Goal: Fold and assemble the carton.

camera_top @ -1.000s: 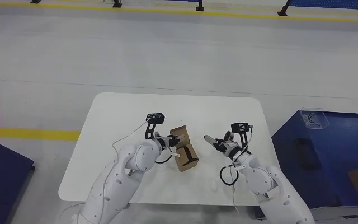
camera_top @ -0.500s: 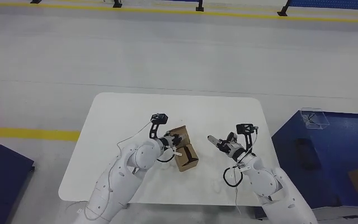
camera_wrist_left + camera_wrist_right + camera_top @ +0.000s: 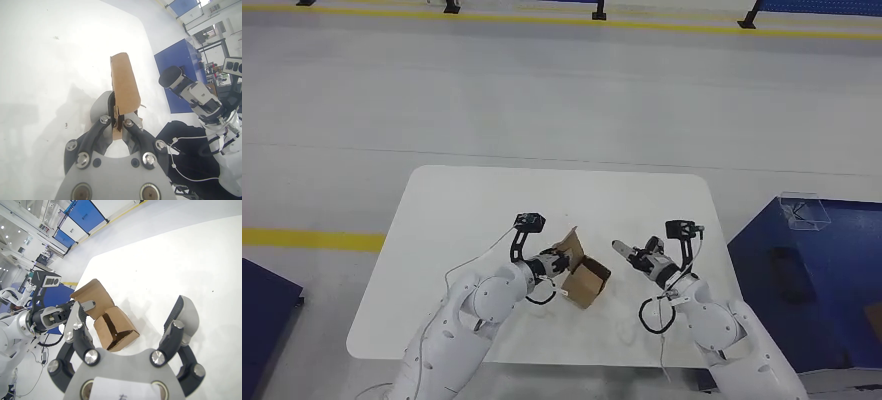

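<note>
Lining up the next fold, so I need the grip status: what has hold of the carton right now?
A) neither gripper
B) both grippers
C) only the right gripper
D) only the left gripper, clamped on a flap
D: the left gripper is shut on the carton flap, while the right gripper is open and apart from the cardboard.

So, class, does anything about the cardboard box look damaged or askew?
The box stands upright on the table, open end facing up. The flap pinched in the left gripper looks ragged at its edge.
</note>
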Motion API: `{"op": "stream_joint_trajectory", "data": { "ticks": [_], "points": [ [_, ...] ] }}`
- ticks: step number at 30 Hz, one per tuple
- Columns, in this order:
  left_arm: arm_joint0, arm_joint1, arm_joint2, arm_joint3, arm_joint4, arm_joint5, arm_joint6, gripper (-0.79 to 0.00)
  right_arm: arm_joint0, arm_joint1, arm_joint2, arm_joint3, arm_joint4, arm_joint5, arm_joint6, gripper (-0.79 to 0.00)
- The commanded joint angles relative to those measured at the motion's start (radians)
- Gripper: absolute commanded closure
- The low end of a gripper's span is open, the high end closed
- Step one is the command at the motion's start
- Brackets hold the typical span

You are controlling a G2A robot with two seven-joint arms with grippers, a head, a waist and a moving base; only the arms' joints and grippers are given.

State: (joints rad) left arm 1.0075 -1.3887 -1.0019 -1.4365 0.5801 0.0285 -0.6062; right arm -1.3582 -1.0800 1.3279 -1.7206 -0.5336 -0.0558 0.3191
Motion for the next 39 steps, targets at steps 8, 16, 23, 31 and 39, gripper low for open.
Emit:
{"op": "stream_joint_trajectory", "data": {
  "ticks": [8, 16, 23, 31, 39],
  "points": [
    [0.142, -0.001, 0.007, -0.123, 0.036, 0.082, 0.193, 0.000, -0.072, 0.026, 0.075, -0.034, -0.331, -0.078, 0.006, -0.785],
    [0.189, 0.002, -0.005, -0.135, 0.036, 0.090, 0.212, 0.000, -0.084, 0.032, 0.039, 0.021, -0.514, -0.130, 0.083, -0.785],
    [0.214, 0.005, 0.008, -0.169, 0.088, 0.103, 0.199, -0.785, -0.036, 0.012, -0.075, 0.101, -0.579, -0.097, 0.078, -0.785],
    [0.245, 0.014, 0.041, -0.239, 0.245, 0.079, 0.186, -0.785, -0.015, 0.002, -0.101, 0.130, -0.578, -0.103, 0.055, -0.785],
    [0.236, 0.013, 0.101, -0.278, 0.342, 0.051, 0.118, -0.785, -0.019, -0.004, -0.108, 0.122, -0.572, -0.109, 0.048, -0.785]
  ]
}}
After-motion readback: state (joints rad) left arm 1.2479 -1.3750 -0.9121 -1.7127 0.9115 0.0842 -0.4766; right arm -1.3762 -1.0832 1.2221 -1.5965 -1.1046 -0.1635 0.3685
